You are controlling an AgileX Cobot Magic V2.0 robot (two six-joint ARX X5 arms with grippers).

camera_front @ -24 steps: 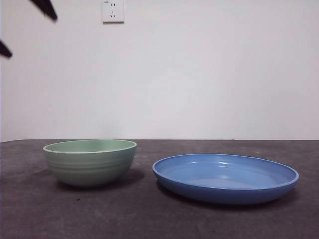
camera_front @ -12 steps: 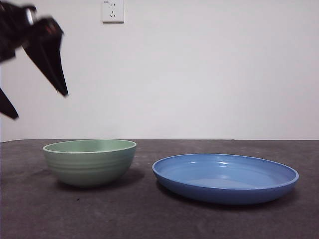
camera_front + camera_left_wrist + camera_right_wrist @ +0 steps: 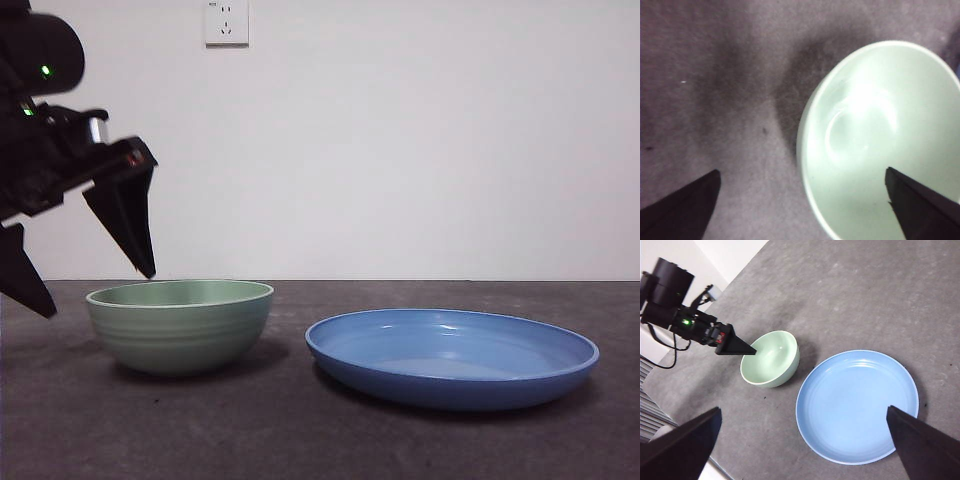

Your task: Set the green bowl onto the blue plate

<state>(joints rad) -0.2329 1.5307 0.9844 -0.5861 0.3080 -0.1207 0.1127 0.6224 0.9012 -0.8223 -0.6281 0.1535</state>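
Down from the top corner, left gripper (image 3: 85, 270) now spread wide astride green bowl (image 3: 181, 325) rim, unclenched, ready to pinch; blue plate (image 3: 452, 357) waiting empty alongside.

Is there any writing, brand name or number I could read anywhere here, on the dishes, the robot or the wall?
None can be read.
Green bowl: plain, no markings.
Blue plate: plain, no markings.
Wall socket: no lettering legible.
Left gripper: only small green and red lights, no legible label.
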